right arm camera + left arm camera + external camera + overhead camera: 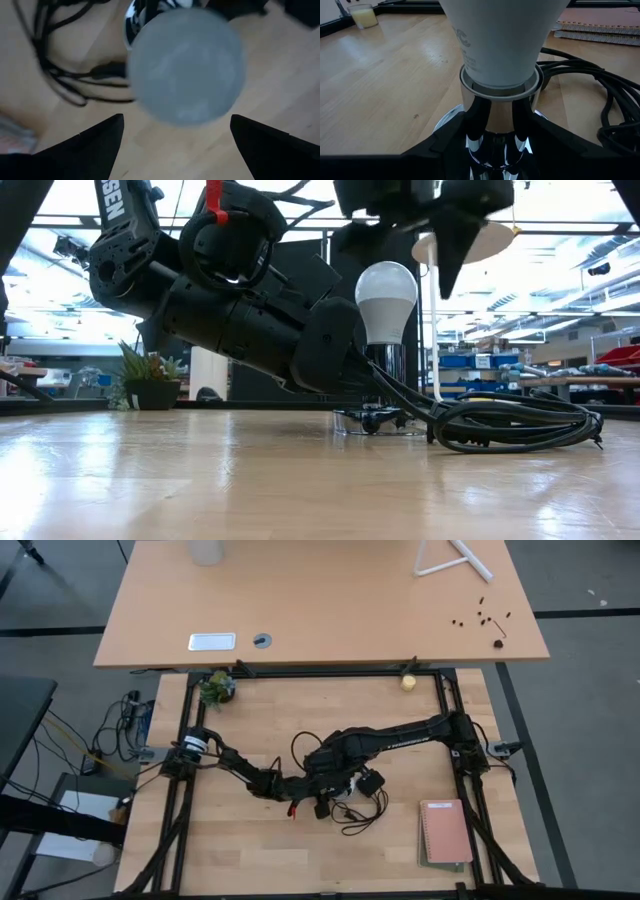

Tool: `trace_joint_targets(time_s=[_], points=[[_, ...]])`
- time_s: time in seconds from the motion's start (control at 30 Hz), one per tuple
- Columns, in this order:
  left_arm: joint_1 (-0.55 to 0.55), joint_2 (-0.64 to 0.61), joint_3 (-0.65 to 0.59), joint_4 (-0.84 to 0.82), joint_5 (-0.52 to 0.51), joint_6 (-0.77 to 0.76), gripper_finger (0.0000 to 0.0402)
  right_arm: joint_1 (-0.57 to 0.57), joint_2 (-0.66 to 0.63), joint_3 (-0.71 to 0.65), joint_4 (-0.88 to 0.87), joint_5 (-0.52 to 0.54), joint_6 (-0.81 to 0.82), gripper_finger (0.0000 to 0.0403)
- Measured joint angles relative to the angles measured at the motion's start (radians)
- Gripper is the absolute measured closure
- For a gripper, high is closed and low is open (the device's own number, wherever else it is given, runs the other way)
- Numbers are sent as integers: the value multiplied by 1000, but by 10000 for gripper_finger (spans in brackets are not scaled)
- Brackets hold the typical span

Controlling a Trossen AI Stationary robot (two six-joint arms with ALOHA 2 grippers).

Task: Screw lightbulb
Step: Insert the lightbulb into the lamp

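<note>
The white lightbulb point(387, 298) stands upright with its neck in the collar of a chrome socket point(496, 131), whose round foot point(372, 420) rests on the wooden table. My left gripper point(495, 150) reaches in low from the table's left and is shut on the socket. My right gripper point(176, 117) hangs open, pointing down, just above the bulb's dome point(187, 72), one finger on each side and touching nothing. In the high view my right arm point(400, 735) hides the bulb. My left gripper pinches the socket's chrome stem point(495, 122) between its two fingers, below the collar that takes the bulb. The fingers come nearly level from the table's left, slanting a little down. The socket stands upright with its foot on the table.
The socket's black cord point(515, 425) lies coiled on the table beside it, toward the right. Two notebooks point(445, 832) lie near the right edge. A small potted plant point(215, 688) and a yellowish candle in a glass sit at the far edge.
</note>
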Motion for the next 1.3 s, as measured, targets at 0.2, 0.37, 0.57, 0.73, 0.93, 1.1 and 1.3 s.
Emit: trace_joint_targets(time_s=[0.2, 0.37, 0.57, 0.73, 0.93, 1.1, 1.3], points=[[0, 0, 0, 0, 0, -1, 199, 0, 1, -5, 88, 0, -70, 29], [0, 0, 0, 0, 0, 2, 199, 0, 1, -5, 145, -26, -177, 29], [0, 0, 0, 1, 0, 6, 199, -6, 8, -6, 169, -75, -271, 29], [0, 0, 0, 1, 0, 8, 199, -6, 9, -50, 204, -98, -317, 29], [0, 0, 0, 1, 0, 8, 199, -6, 10, -111, 241, -97, -359, 30], [0, 0, 0, 0, 0, 21, 199, -14, 9, -118, 264, -119, -379, 46], [0, 0, 0, -1, 0, 27, 199, -37, 9, -118, 264, -159, -374, 106]])
